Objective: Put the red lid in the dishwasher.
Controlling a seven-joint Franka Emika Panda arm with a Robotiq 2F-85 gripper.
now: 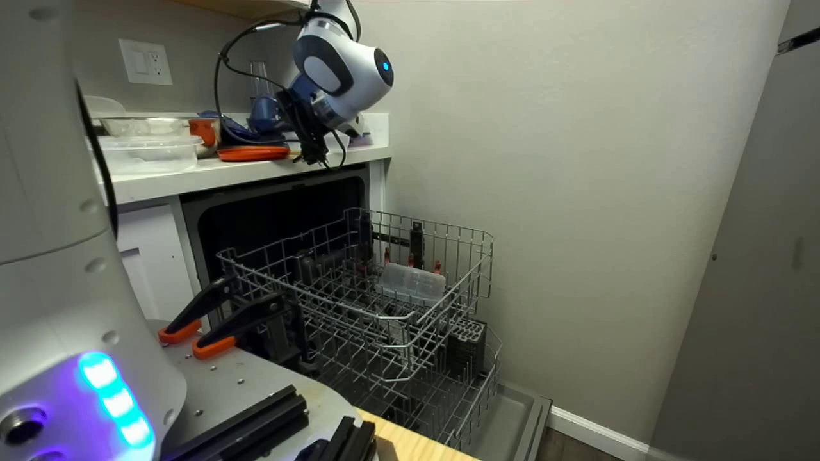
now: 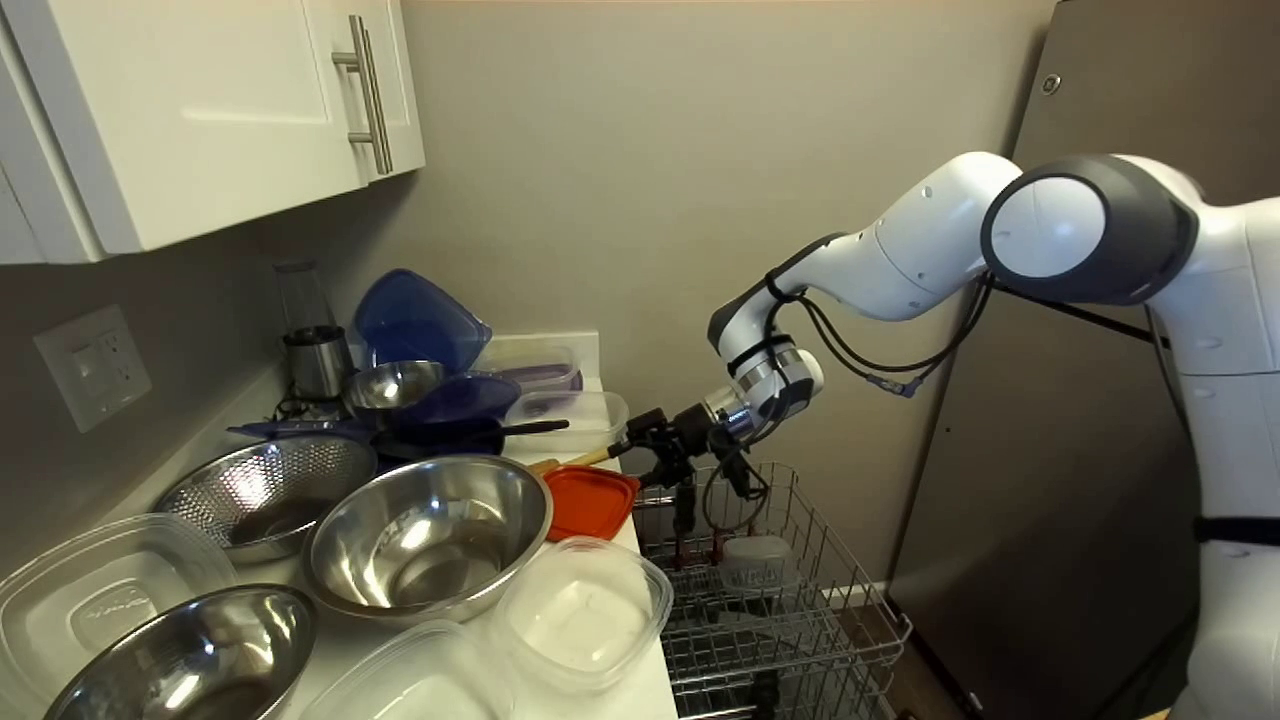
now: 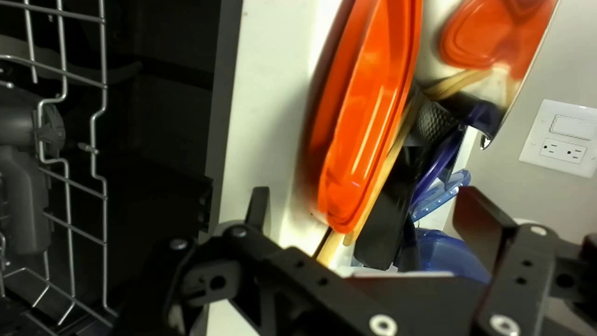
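The red lid (image 1: 253, 153) lies flat at the counter's front edge. It also shows in an exterior view (image 2: 590, 502), beside a steel bowl, and in the wrist view (image 3: 368, 140), tall and orange. My gripper (image 3: 368, 210) is open and empty, its two fingers wide apart with the lid's near end ahead between them. In both exterior views the gripper (image 1: 314, 150) (image 2: 640, 455) is at the lid's corner by the counter edge; I cannot tell if it touches. The dishwasher stands open below, its wire rack (image 1: 384, 315) pulled out; the rack also shows in the wrist view (image 3: 103, 140).
Wooden handles (image 2: 595, 456) and a black pan handle (image 2: 535, 427) lie just beyond the lid. Steel bowls (image 2: 430, 535), clear containers (image 2: 585, 610) and blue lids (image 2: 420, 320) crowd the counter. A clear container (image 1: 411, 283) sits in the upper rack. A wall rises behind.
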